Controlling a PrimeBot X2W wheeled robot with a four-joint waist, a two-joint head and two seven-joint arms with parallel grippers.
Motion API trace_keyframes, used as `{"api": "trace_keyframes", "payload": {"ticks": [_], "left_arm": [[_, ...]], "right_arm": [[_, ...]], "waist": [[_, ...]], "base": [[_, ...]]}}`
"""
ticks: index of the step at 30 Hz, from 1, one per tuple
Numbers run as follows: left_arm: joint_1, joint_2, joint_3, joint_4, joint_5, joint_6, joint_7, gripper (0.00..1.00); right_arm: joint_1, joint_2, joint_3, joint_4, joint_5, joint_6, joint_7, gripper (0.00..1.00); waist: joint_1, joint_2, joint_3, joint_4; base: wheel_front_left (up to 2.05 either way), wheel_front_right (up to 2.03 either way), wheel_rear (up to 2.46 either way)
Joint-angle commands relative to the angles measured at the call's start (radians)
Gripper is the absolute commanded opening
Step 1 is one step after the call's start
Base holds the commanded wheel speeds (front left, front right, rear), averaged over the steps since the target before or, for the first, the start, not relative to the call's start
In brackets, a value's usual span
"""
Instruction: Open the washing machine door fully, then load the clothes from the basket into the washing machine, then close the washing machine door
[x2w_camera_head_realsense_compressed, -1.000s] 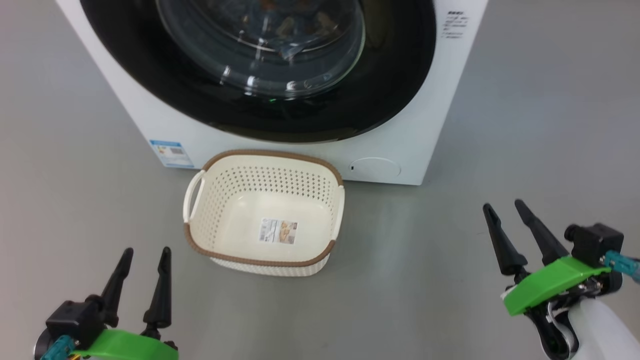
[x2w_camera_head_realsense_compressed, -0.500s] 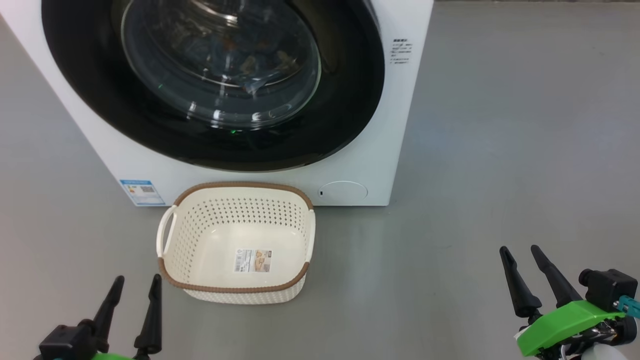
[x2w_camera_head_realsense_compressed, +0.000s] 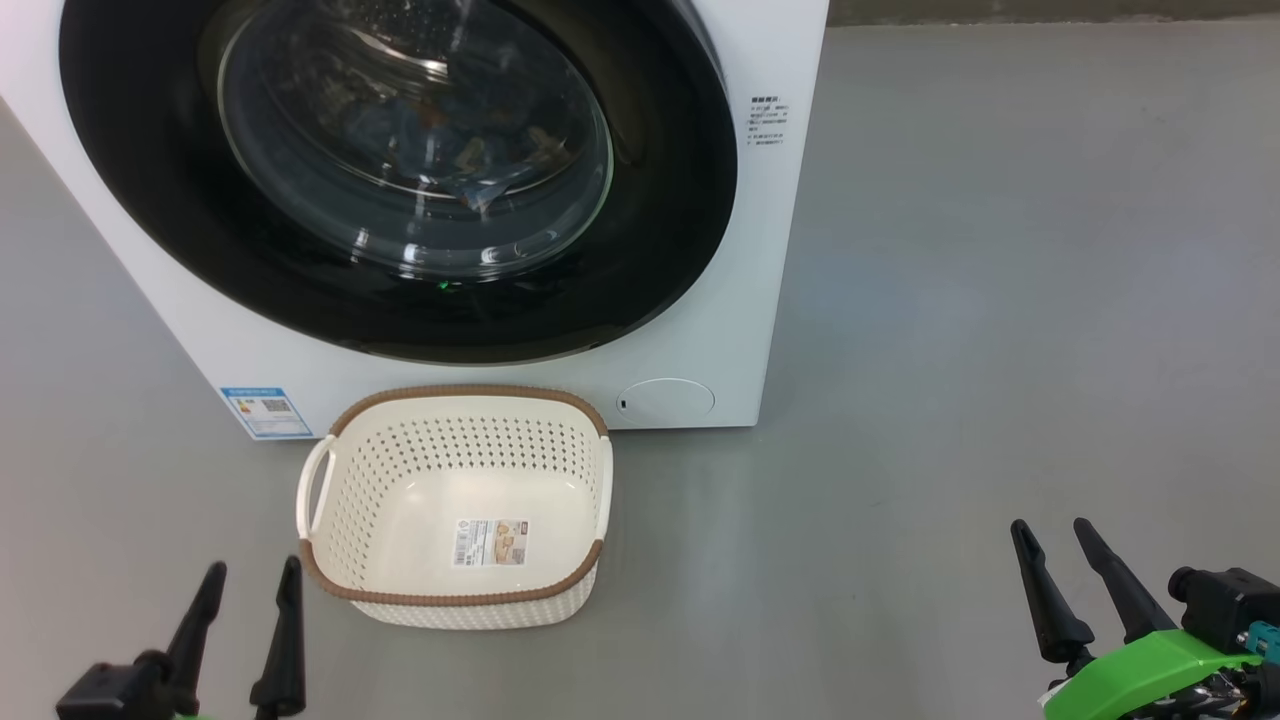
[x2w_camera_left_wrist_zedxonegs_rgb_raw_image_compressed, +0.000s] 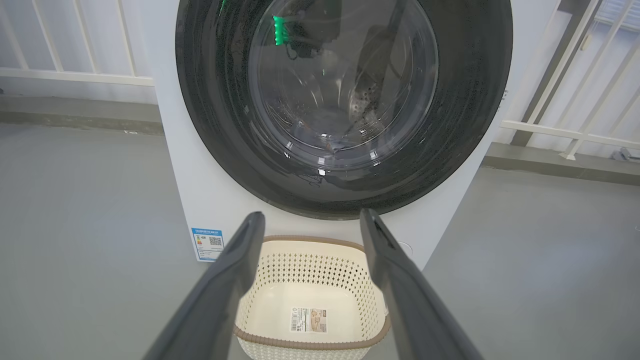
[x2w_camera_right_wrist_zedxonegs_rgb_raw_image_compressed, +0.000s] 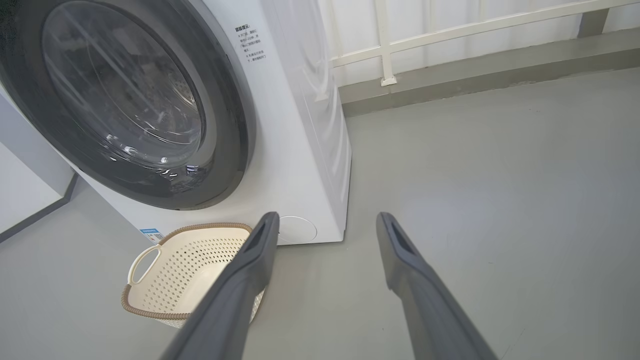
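Black shiny door (x2w_camera_head_realsense_compressed: 150, 230) is shut with the clothes (x2w_camera_head_realsense_compressed: 470, 150) inside the washing machine (x2w_camera_head_realsense_compressed: 735, 320), the basket (x2w_camera_head_realsense_compressed: 480, 615) sits empty in front, and my jaws on both sides are wide with nothing held, so I think I just rest.

No lettering is resolving. On the washing machine (x2w_camera_head_realsense_compressed: 720, 340) front, a blue sticker (x2w_camera_head_realsense_compressed: 265, 412) with a QR code is sitting at 7 o'clock and a block of fine print (x2w_camera_head_realsense_compressed: 768, 122) at 2 o'clock. A barcoded paper label (x2w_camera_head_realsense_compressed: 490, 542) is lying on the basket (x2w_camera_head_realsense_compressed: 455, 392) bottom.
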Motion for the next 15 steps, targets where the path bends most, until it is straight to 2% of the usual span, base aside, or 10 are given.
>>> {"api": "trace_keyframes", "payload": {"ticks": [1,15], "left_arm": [[-0.002,0.015,0.040,-0.022,0.005,-0.003,-0.008,1.00],[0.011,0.010,0.051,-0.032,0.002,-0.003,-0.008,1.00]], "right_arm": [[0.007,-0.011,0.016,-0.025,-0.011,-0.002,-0.005,1.00],[0.020,-0.006,0.013,-0.029,-0.014,-0.002,-0.005,1.00]], "waist": [[0.0000,0.0000,-0.004,-0.001],[0.0000,0.0000,-0.005,-0.004]], "base": [[0.00,0.00,0.00],[0.00,0.00,0.00]]}}
